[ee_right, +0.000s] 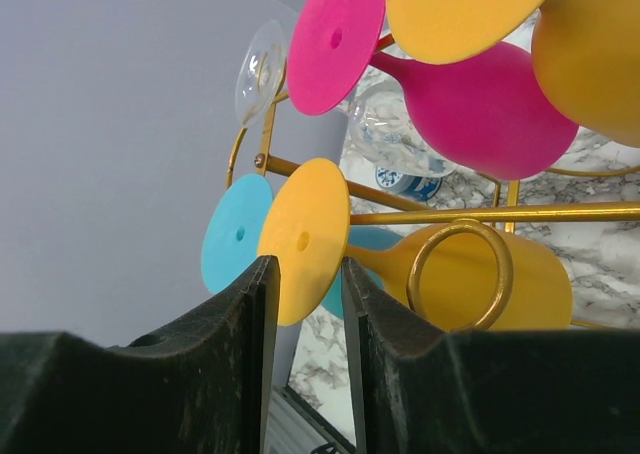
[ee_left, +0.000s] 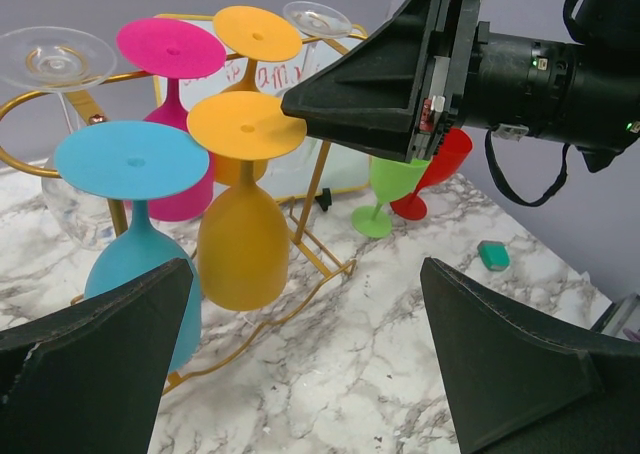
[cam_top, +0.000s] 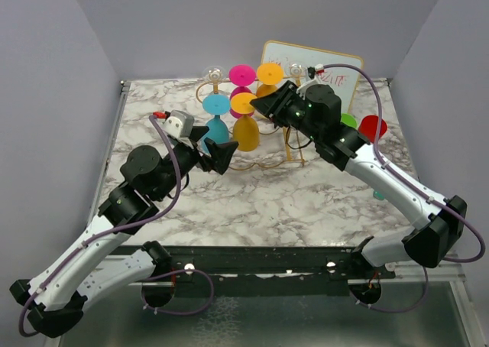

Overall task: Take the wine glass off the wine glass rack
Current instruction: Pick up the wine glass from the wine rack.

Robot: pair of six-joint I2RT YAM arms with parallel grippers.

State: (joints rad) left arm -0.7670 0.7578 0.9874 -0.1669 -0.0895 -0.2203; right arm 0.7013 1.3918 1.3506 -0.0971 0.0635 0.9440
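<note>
Marble-patterned tabletop (cam_top: 306,202), white with grey veining, closed in by plain matte grey walls at the back and both sides. A broad stretch of marble lay between my arm bases and the wine glass rack (ee_right: 520,213), a thin gold wire stand with a round loop end, set toward the back edge. The orange wine glass (ee_left: 243,249), smooth and opaque, hung bowl-down at the front of the rack with its flat round foot (ee_right: 303,239) uppermost. A blue glass (ee_left: 130,164) hung just beside it on my left. Behind them hung a magenta glass (ee_left: 170,46), a second orange glass (ee_left: 257,32) and clear glasses (ee_left: 55,56).

My right hand (ee_right: 308,274) stood at the rim of the orange foot. Its black fingers were parted by a narrow gap, with the foot's lower edge showing between them; no clamping was visible. My left hand (ee_left: 308,266) hovered wide open, holding nothing, low in front of the blue and orange bowls and apart from both.

To the right of the rack, a green glass (ee_left: 398,179) and a red glass (ee_left: 445,159) stood upright close together, near a small teal block (ee_left: 493,255), with open marble toward the right edge. A gold-framed whiteboard (cam_top: 336,72) stood behind the rack.
</note>
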